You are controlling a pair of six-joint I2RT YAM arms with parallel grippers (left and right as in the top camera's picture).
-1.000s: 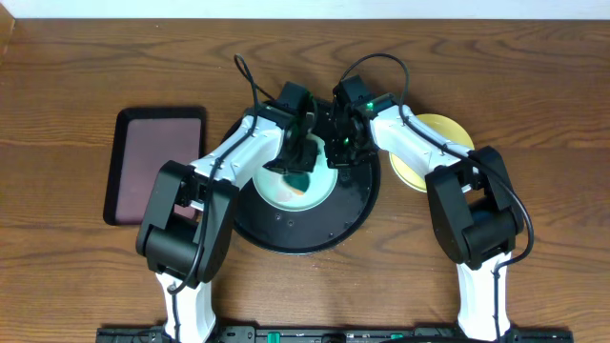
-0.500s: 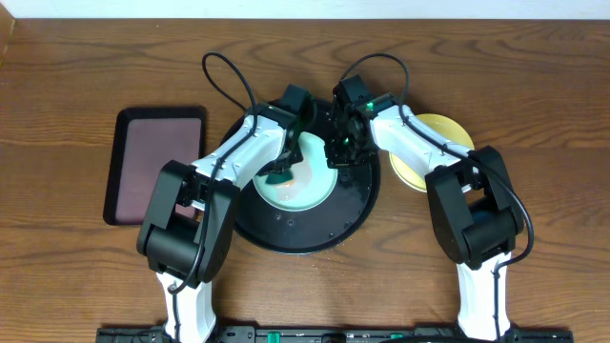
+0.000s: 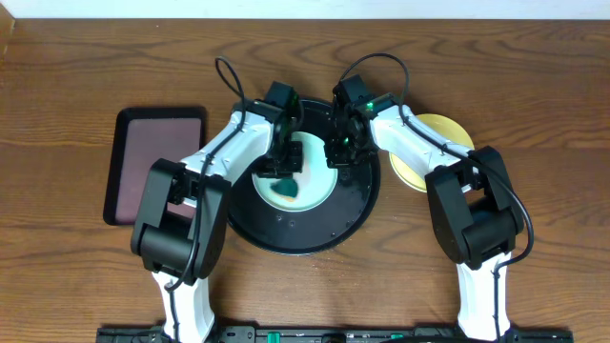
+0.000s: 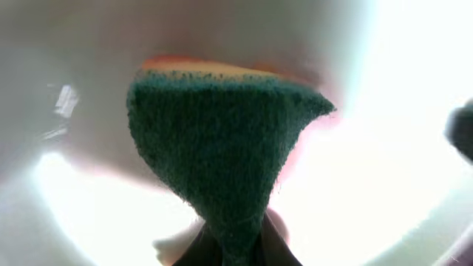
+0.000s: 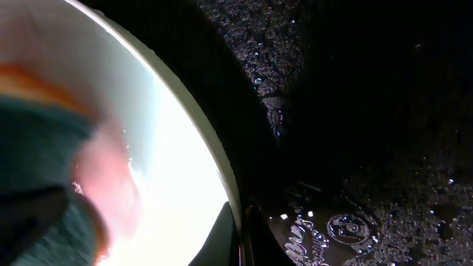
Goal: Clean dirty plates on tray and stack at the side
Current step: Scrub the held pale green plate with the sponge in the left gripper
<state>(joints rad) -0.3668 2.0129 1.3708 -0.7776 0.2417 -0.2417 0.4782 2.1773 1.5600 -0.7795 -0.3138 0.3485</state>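
1. Overhead view: a maroon tray (image 3: 157,164) lies on the table (image 3: 76,76) at the far 9 o'clock side. Its long axis runs 12 to 6.
2. The left hand (image 3: 284,170) hangs over the middle of the mint plate (image 3: 319,191), clenched on a green sponge (image 3: 286,192).
3. At the left wrist, the sponge's narrow end sits pinched between the fingers (image 4: 277,240). Its broad end fans out toward 12 o'clock, against the plate beside a reddish smear (image 4: 307,144).
4. The mint plate lies flat in the black tray (image 3: 305,236), a little toward the tray's 9 o'clock. Being round, it has no long axis.
5. The right hand (image 3: 341,148) is at the plate's 2 o'clock rim. In the right wrist view its fingers are nearly together, with the rim running between them, gripping it.
6. A yellow plate (image 3: 440,131) lies flat on the table near the tray's 3 o'clock.
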